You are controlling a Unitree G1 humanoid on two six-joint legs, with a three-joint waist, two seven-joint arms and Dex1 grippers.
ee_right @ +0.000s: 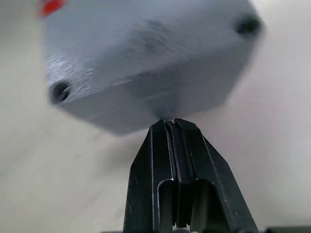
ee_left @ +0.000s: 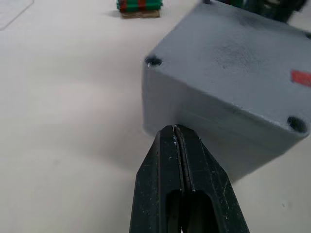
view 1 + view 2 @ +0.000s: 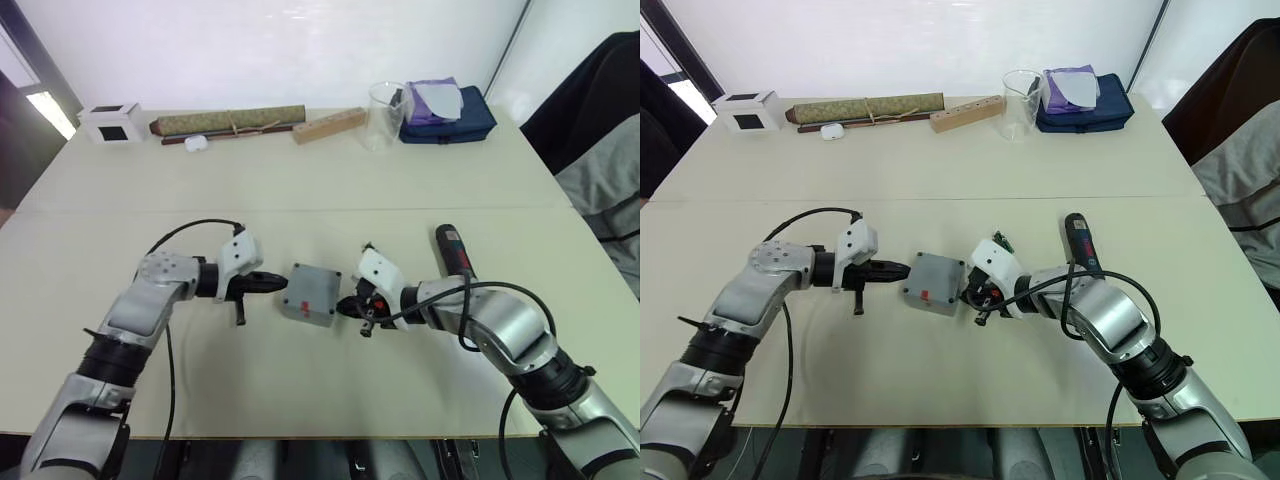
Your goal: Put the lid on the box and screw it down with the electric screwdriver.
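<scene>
Box (image 3: pixel 312 294) with lid (image 2: pixel 233 53) seated sits mid-bench, pinched between closed left hand (image 3: pixel 268 284) and closed right hand (image 3: pixel 347 307) fingertips; looks light, rigid, slick plastic, likely to slide—brace its side walls; electric screwdriver (image 3: pixel 453 249) lies right.

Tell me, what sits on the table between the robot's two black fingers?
The grey box with its lid on, seen in both eye views. The shut left gripper and right gripper point at its opposite sides.

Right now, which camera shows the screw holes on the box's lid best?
The left wrist view: two corner holes of the lid show sharply, one near the red mark. The right wrist view shows two holes, blurred. In the head views the box is too small to judge.
</scene>
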